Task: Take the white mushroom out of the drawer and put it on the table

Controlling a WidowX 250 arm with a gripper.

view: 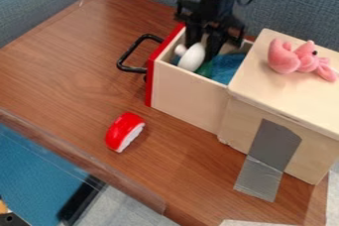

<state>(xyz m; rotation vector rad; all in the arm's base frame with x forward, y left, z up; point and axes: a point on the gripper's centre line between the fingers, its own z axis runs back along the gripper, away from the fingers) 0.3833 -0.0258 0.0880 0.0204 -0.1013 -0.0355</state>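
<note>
White, smooth, rounded toy [192,57] sits inside the pale wooden drawer [189,96], near its red front edge, and the black two-finger gripper [201,52] is right at it, fingers modestly parted; whether they touch it, I can't tell. Slick curves like that could roll, so a good grip wants both fingers square across the body, gentle squeeze, clear of the hard walls. Soft, rumpled blue cloth [226,65] beside it might snag. Fuzzy pink plush toy [301,59] up on the box top, and glossy red-and-white curved toy [124,132] towards the wood-grained tabletop's near edge
</note>
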